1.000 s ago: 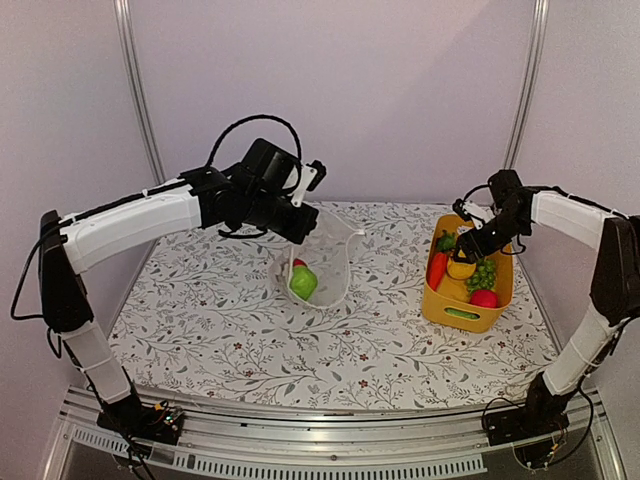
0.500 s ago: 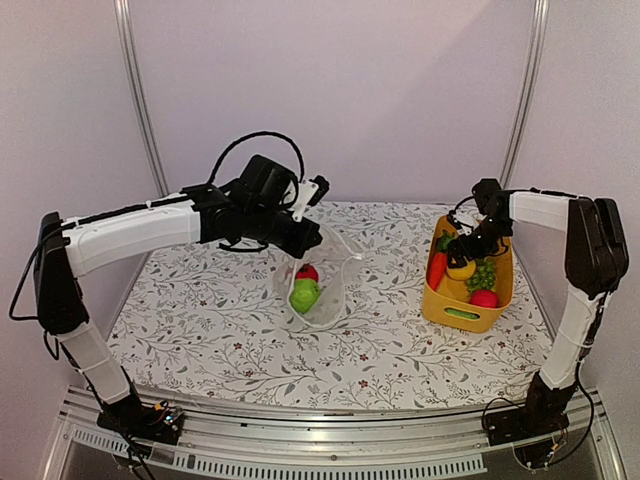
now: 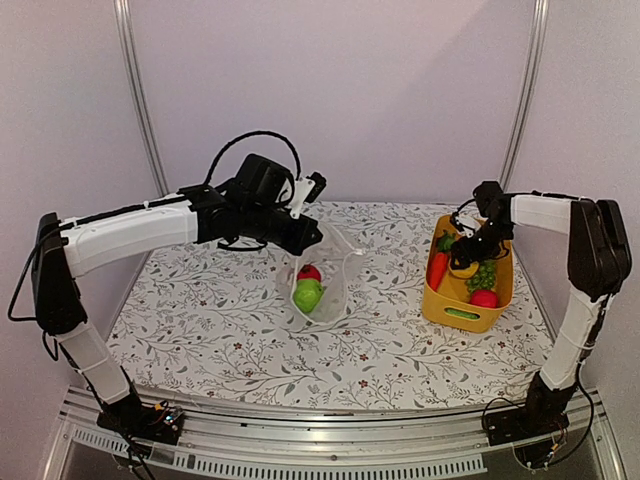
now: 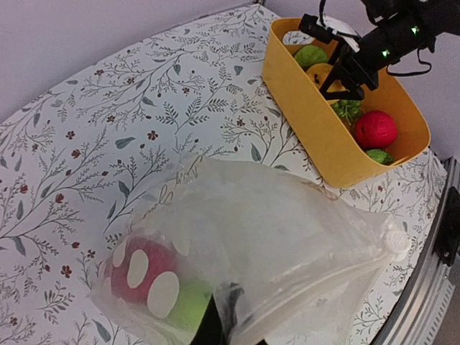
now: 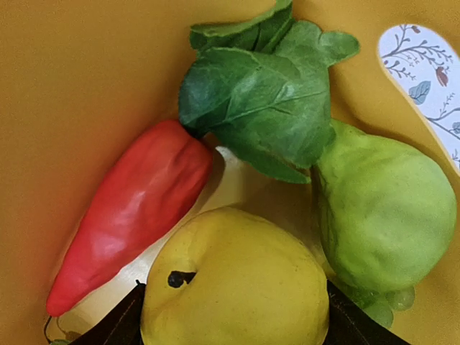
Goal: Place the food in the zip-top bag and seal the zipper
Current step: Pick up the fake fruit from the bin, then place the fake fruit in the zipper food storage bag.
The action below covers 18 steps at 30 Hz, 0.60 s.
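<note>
Over the middle of the flower-printed table [image 3: 200,310], our left gripper [image 3: 305,232] is clenched on the upper edge of the clear, white-dotted zip-top plastic bag [image 3: 325,275]. The bag hangs from it with its bottom apparently resting on the table, and a round red toy fruit [image 3: 309,272] and a green toy apple [image 3: 307,296] already lie inside. Off to the right, inside the yellow plastic bin [image 3: 462,315], our right gripper [image 3: 466,258] grasps the yellow toy lemon [image 5: 237,287], one dark finger [image 5: 126,323] against each flank, though the lemon has not left the bin. Around it lie the red-orange toy carrot with a green leafy top [image 5: 129,223], a pale green pear-shaped fruit [image 5: 388,215], a bunch of green grapes [image 3: 484,275] and another red ball-shaped fruit [image 3: 484,298]. We judge the risks as follows. The lemon is smooth and rounded, so it could squirt out of the jaws on the lift. The carrot's leaves lie near it and might be dragged along. The bag is floppy and pinched at one spot only, so its mouth may sag shut, and the lemon could strike the rim and drop to the table. We cannot pick out the press-seal strip clearly.
</note>
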### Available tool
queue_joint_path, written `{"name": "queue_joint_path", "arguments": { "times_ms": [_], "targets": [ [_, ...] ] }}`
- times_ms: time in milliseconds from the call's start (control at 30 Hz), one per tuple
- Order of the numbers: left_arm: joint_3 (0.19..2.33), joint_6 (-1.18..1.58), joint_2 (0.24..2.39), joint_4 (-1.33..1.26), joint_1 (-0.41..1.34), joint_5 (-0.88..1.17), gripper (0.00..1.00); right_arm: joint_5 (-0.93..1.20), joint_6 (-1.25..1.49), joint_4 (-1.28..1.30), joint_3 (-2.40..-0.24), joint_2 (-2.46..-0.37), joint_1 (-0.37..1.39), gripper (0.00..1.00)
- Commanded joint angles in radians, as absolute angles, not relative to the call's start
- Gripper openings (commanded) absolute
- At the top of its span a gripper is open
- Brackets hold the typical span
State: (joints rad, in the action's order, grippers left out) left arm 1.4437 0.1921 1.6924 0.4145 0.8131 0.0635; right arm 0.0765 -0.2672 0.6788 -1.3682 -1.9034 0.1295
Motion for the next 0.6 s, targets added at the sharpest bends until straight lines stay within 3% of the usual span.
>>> {"name": "queue_joint_path", "arguments": {
  "times_ms": [0, 233, 567],
  "targets": [
    [1.452, 0.238, 1.661, 0.377, 0.801, 0.104, 0.0, 0.076, -0.287, 0.671, -1.314, -1.723, 0.127, 0.52],
    [1.529, 0.276, 1.719, 0.406, 0.802, 0.118, 0.0, 0.305, -0.326, 0.729, -1.27, -1.441, 0.126, 0.49],
    [1.639, 0.395, 1.828, 0.387, 0.805, 0.148, 0.0, 0.666, -0.364, 0.806, -1.343, -1.221, 0.214, 0.47]
  ]
}}
